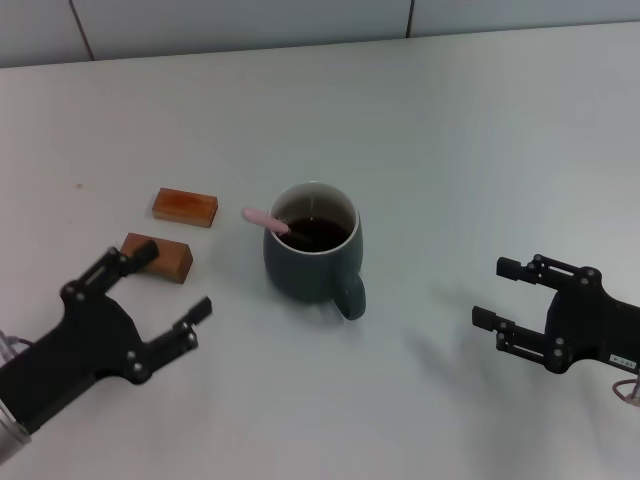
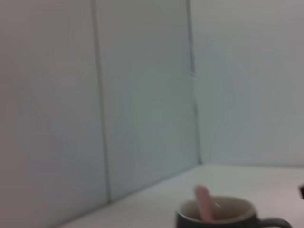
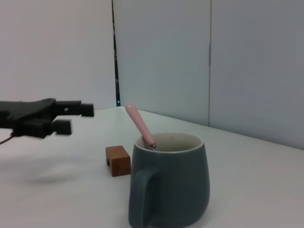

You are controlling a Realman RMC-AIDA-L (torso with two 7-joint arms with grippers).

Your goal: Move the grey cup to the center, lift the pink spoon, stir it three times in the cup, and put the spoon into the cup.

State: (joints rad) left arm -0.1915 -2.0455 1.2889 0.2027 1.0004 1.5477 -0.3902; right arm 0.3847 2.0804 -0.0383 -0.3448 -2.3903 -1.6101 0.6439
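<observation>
**Q:** Head view: what fills the scene, from biggest down?

**A:** A white worktop (image 1: 480,130). Near its middle stands the grey cup (image 1: 311,256), upright, handle turned toward the robot, dark liquid inside. The left tool (image 1: 150,297) hovers low at the near left, fingers spread wide, holding nothing. The right tool (image 1: 503,293) hovers at the near right, also spread and empty. Two wooden blocks (image 1: 184,207) lie to the cup's left.

**Q:** And the pink spoon?

**A:** The pink spoon (image 1: 266,220) already rests in the cup, bowl end down in the liquid, handle leaning over the rim. Its long axis tilts up and out toward the robot's left, toward the blocks.

**Q:** Which arm is nearer to it?

**A:** The left one, by my judgement. The handle points to that side, while the right tool is well apart, beyond the cup's handle. With the spoon inside, the task looks finished.
</observation>
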